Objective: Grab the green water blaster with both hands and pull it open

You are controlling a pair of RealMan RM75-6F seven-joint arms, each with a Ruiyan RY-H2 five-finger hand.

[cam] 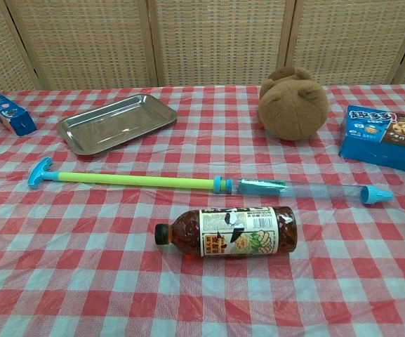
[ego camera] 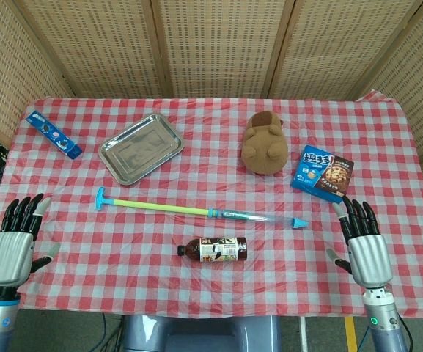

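Note:
The green water blaster point(ego camera: 168, 207) point(cam: 135, 181) lies flat across the middle of the checked cloth, pulled out long: blue T-handle at the left, yellow-green rod, clear barrel and blue cap at the right. Nothing touches it. My left hand point(ego camera: 15, 240) hovers at the table's front left corner with fingers spread and empty, well away from the handle. My right hand point(ego camera: 363, 243) is at the front right, also spread and empty, below and right of the cap. Neither hand shows in the chest view.
A brown drink bottle point(ego camera: 212, 248) point(cam: 227, 230) lies just in front of the blaster. Behind it are a metal tray point(ego camera: 139, 147), a brown plush toy point(ego camera: 265, 142), a blue cookie box point(ego camera: 322, 174) and a blue snack pack point(ego camera: 53, 134).

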